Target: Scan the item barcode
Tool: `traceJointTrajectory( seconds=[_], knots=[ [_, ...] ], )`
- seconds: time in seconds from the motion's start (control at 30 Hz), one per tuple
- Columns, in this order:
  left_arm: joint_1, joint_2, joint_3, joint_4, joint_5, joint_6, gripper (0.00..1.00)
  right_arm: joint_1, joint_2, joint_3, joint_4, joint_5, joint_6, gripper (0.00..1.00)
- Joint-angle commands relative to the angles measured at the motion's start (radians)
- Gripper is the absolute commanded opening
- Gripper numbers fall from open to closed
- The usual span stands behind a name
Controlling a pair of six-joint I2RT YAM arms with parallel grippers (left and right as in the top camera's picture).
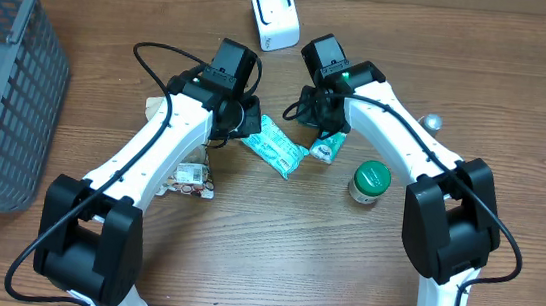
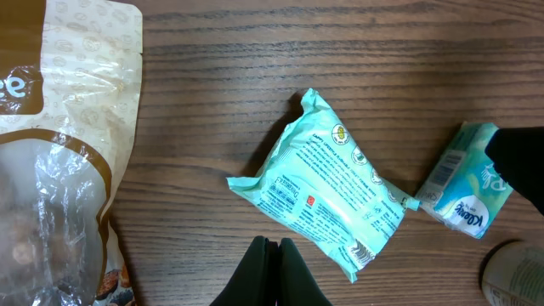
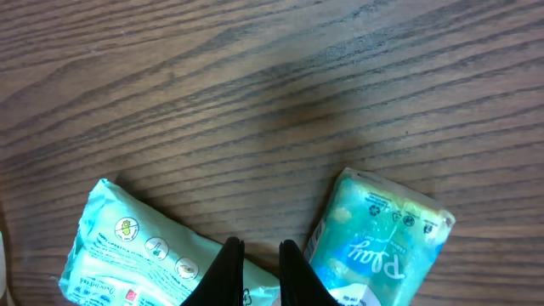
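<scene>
Overhead, you see the mint-green soft plastic wipes pack (image 1: 274, 145) lying flat on the wooden bench (image 1: 272, 263). It sits between the wrists of the two arms, well apart from the white box-shaped scanner (image 1: 275, 15) standing at the far side. Just to its right lies a small teal tissue pack (image 1: 325, 148), its corner touching the wipes pack. Further right stands a round jar with a green lid (image 1: 370, 180). A clear-and-brown snack bag (image 1: 190, 178) lies beneath the left arm, and a grey plastic mesh basket (image 1: 46, 61) sits at the left edge of the bench.

Your left wrist camera shows the left hand (image 2: 274, 242) clenched, its fingers pressed together with nothing between them. It hovers just beside the near edge of the wipes pack, which lies printed side up and slanted across the wood grain. The snack bag fills the left of that view.

Your right wrist camera shows the right hand (image 3: 260, 246) with its fingers a narrow gap apart, grasping nothing. It is poised over one edge of the wipes pack, with the tissue pack just beside its right finger. From this angle you cannot tell whether the fingertips touch the wrapper.
</scene>
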Motion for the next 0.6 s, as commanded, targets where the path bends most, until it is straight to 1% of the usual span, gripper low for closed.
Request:
traceJointTrajectory(
  seconds=[0.0, 0.07, 0.17, 0.23, 0.33, 0.4, 0.5, 0.57],
  knots=[
    [-0.007, 0.014, -0.011, 0.008, -0.018, -0.006, 0.04, -0.006, 0.003, -0.048, 0.021, 0.016, 0.001, 0.12],
    [-0.007, 0.014, -0.011, 0.014, -0.018, -0.006, 0.04, -0.006, 0.003, -0.077, 0.036, -0.015, 0.001, 0.12],
    [-0.007, 0.014, -0.011, 0.021, -0.018, -0.006, 0.04, -0.001, 0.003, -0.108, 0.047, -0.135, 0.001, 0.12],
    [-0.007, 0.014, -0.011, 0.023, -0.018, -0.006, 0.04, 0.01, 0.003, -0.111, 0.04, -0.176, 0.001, 0.12],
    [-0.007, 0.014, -0.011, 0.021, -0.026, -0.003, 0.04, 0.037, 0.003, -0.111, 0.026, -0.216, 0.001, 0.13],
    [-0.007, 0.014, -0.011, 0.021, -0.026, -0.002, 0.04, 0.062, 0.003, -0.111, 0.02, -0.246, 0.0, 0.16],
    [-0.007, 0.014, -0.011, 0.021, -0.025, -0.002, 0.04, 0.085, 0.003, -0.11, 0.022, -0.245, 0.0, 0.16],
    [-0.007, 0.014, -0.011, 0.018, -0.026, -0.002, 0.04, 0.085, 0.002, -0.101, 0.026, -0.243, -0.001, 0.2]
  ],
)
